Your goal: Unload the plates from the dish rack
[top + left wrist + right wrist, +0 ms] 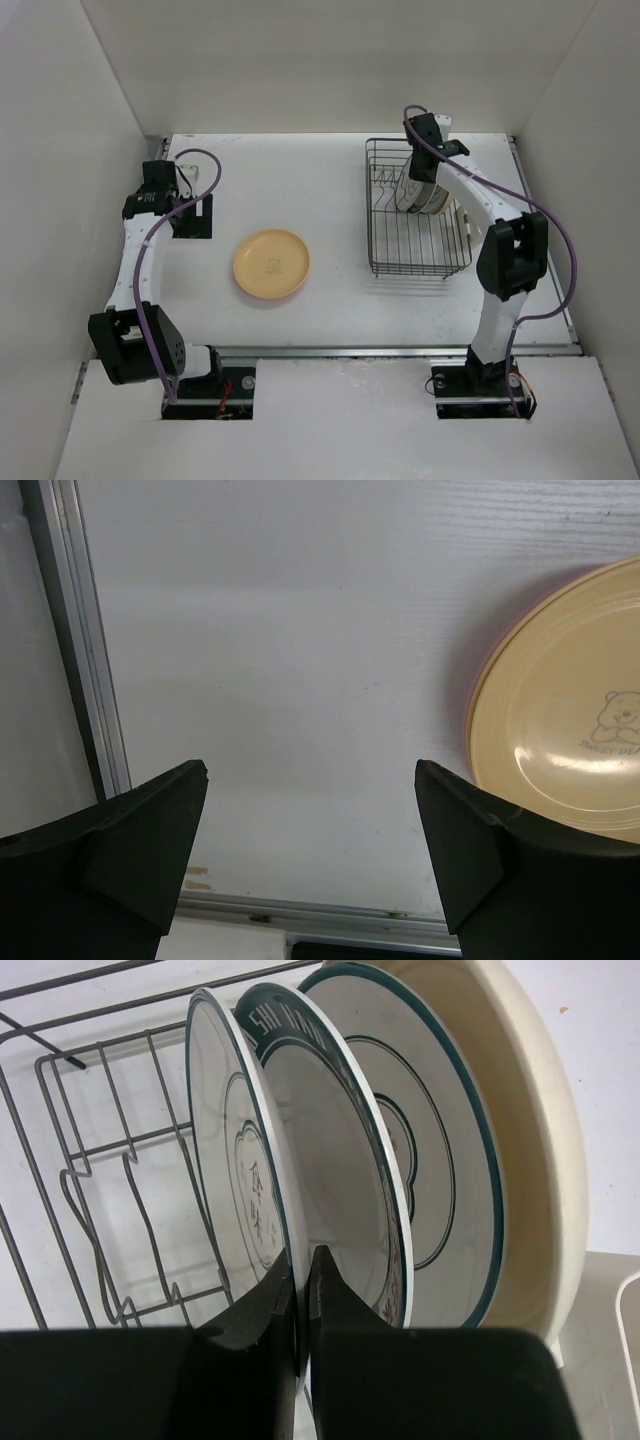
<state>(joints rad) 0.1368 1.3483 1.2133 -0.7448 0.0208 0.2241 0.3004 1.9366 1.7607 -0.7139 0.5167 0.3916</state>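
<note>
The black wire dish rack stands at the back right. Three white plates with dark rim rings and a cream plate stand upright in it. My right gripper reaches down into the rack and is shut on the rim of the leftmost white plate. The other two white plates stand right behind it. A yellow-orange plate lies flat mid-table, a pinkish edge along its rim. My left gripper is open and empty, over bare table left of it.
A cream cutlery cup hangs on the rack's right side. An aluminium rail runs along the table's left edge and another along the near edge. White walls enclose the table at the back and sides.
</note>
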